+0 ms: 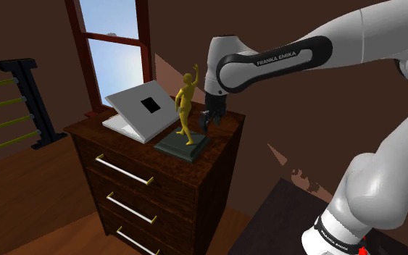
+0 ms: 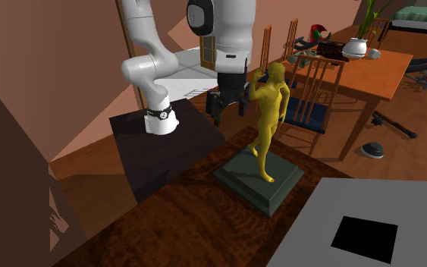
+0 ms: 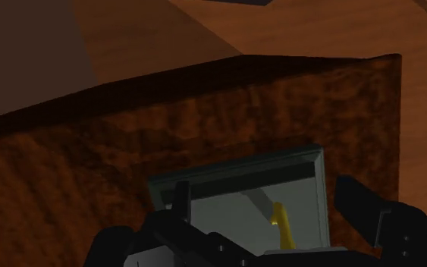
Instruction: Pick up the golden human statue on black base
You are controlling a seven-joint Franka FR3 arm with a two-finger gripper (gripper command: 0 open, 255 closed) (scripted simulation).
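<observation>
The golden statue (image 1: 186, 103) stood upright on its dark base (image 1: 181, 144) on top of the dresser (image 1: 159, 185), at the middle of the shoulder view. A white laptop (image 1: 143, 109) lay just to its left in that view. The claw (image 1: 211, 120) hung just right of the figure at leg height. Its fingers were apart and held nothing.

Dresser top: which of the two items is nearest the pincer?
The golden statue on the dark base: the open pincer hangs right beside it. The white laptop sits on the statue's far side, farther off.
</observation>
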